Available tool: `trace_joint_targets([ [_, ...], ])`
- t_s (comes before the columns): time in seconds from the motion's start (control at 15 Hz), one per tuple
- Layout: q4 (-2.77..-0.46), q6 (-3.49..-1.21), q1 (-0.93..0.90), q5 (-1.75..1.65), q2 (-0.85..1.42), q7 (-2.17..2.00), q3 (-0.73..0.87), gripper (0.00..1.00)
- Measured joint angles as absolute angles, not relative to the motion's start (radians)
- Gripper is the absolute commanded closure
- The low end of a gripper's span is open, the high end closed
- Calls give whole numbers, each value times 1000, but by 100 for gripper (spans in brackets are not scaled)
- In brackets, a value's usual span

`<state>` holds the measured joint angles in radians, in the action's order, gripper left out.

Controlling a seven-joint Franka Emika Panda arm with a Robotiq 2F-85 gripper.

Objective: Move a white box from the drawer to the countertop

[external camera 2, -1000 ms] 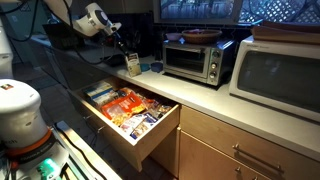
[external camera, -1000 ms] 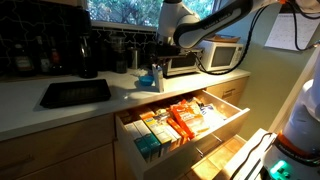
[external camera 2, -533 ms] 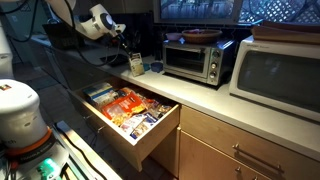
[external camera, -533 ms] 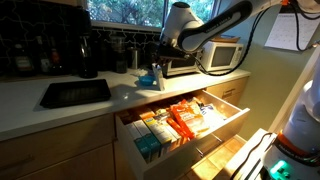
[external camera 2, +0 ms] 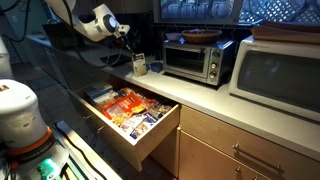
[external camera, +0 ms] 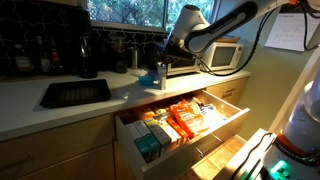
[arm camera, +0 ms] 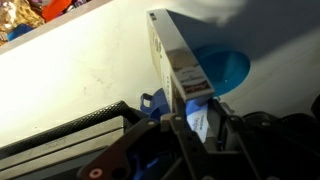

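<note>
Nearly done: carton at the counter, release to come

I have the two-fingered black gripper (arm camera: 203,128) closed on the near end of the slim white rectangular carton (arm camera: 172,50). In the wrist view the fingers (arm camera: 181,130) press its two long faces, and the rest of the pack reaches out ahead of them. It is out of the wide light-wood drawer (external camera 2: 158,135), which stands pulled open below with orange packets (external camera: 185,118) and other boxes inside.

In both exterior views the carton (external camera: 160,74) hangs upright under the gripper (external camera: 163,62), over the smooth off-white countertop (external camera: 120,92). It is between the black tray (external camera: 75,93) and the silver toaster oven (external camera 2: 190,58). A round blue bowl (arm camera: 228,68) lies on the counter just beside the carton. I cannot tell from these angles whether the carton's lower end is touching the surface or just above it.

So I judge the carry finished and the placing step in hand. What the next move calls for, as I read it:

- Lower gently until the carton is bearing on bare counter, not on the blue object.
- Part the fingers just enough to free it. It is narrow and on end, so it may topple.
- Lift straight up and clear, without brushing it.
</note>
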<state>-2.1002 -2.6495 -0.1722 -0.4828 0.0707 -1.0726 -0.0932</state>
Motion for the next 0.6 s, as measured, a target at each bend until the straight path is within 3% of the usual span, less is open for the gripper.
trace_joint_targets([
  [0.07, -2107, -2650, -168, -477, 65, -1070, -93, 85],
  [0.2, -2119, -2651, -161, -466, 55, -1061, -93, 49],
  [0.33, -2127, -2651, -157, -458, 48, -1053, -92, 42],
  [0.6, -2141, -2651, -150, -455, 45, -1049, -92, 10],
])
